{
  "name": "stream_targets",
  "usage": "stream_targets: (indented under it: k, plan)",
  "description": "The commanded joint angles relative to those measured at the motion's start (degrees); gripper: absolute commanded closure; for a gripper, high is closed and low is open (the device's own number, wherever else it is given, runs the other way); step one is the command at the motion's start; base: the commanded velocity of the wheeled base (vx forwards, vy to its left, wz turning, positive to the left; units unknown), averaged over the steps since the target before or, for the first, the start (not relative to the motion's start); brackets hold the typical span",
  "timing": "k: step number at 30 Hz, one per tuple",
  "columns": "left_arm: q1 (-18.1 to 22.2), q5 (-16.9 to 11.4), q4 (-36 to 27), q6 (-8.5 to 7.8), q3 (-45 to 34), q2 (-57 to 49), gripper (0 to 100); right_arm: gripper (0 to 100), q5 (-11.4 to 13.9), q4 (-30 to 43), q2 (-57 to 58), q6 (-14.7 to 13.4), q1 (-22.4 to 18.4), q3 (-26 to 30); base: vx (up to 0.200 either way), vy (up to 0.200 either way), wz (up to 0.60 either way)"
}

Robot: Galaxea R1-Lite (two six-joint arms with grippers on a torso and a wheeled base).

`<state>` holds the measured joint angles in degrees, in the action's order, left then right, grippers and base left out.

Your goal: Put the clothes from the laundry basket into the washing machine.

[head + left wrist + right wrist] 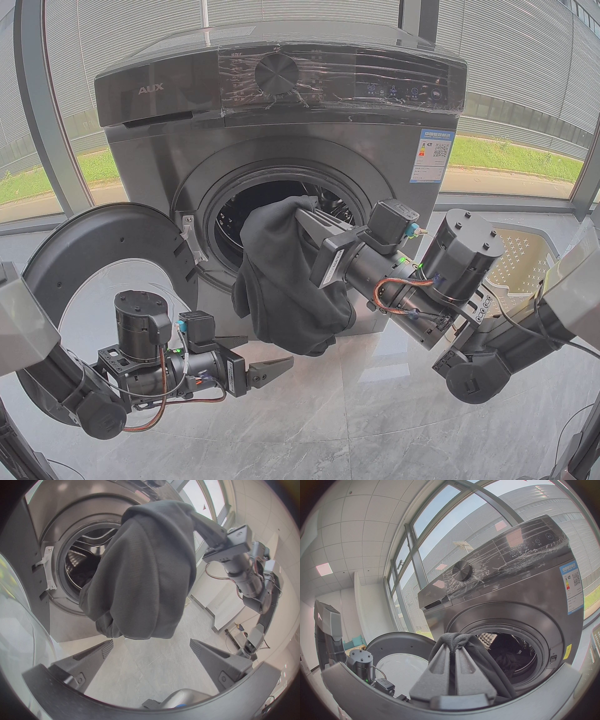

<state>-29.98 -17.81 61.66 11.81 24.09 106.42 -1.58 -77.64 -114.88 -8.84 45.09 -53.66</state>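
Glazed wall (519, 94) behind, pale stone-tile floor (375, 425) below. Found washing machine (281, 144) standing front-on against the glazing. Noted round door (106, 262) swung fully to the robot's left, leaving the porthole (275, 187) unobstructed. Saw dark laundry lying inside the drum in the right wrist view. Located white perforated laundry basket (525, 256) on the floor at the robot's right, just beside the machine and partly hidden behind the right arm; cannot tell its contents.

Recorded dark grey garment (281, 281) draped over the right gripper (453, 651), with its bulk hanging in front of the porthole's lower rim, outside the drum. Cannot tell whether touching the rim. Observed right fingers pressed together on a fold at the top of the cloth, level with the middle of the opening and pointed into it. Judged the high, single-fold grip as meant to carry the cloth hanging and feed it in top first.

Recorded left gripper (151, 642) in mid-air, below and to the left of the hanging cloth: fingers spread apart, holding nothing, clear of the cloth. Judged that placement as handy for lifting the trailing end.

Judged step in hand as insertion, not yet done. Flagged the lower rim as the likely snag edge, given most of the cloth hanging below it. Noted open room in the upper and left part of the porthole, and hinge bracket (190, 234) close on its left.
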Motion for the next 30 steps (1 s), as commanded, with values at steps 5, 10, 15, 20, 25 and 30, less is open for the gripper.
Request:
stream_targets:
  k: [5, 10, 15, 20, 25, 30]
  plan:
    - [-0.8, 2.2, 0.7, 3.39, 3.6, 4.0, 0, 100, 0.0, -0.2, -0.2, 0.0, 0.0, 0.0, 0.0, 0.0, 0.0]
    - [-2.6, 3.4, 2.8, 8.75, 5.8, 5.4, 0, 100, 0.0, -0.3, -0.2, 0.0, 0.1, 0.0, 0.0, 0.0, 0.0]
    - [-2.9, 6.2, 5.3, 9.54, 8.3, 8.4, 0, 100, -0.1, -0.3, -0.1, 0.0, 0.1, 0.0, 0.0, 0.0, 0.0]
    - [-3.0, 7.7, 7.9, 9.72, 8.6, 8.7, 0, 100, -0.1, -0.3, -0.1, 0.0, 0.0, 0.3, 0.0, 0.0, 0.0]
    - [-3.0, 10.3, 10.5, 9.19, 8.2, 8.6, 100, 100, -0.1, -0.6, -0.2, 0.0, 0.0, 0.4, 0.0, 0.0, 0.0]
    - [-3.9, 12.5, 14.5, 8.84, 8.0, 10.0, 100, 100, -0.1, -1.1, -0.8, 0.0, 0.0, 0.6, 0.0, 0.0, 0.0]
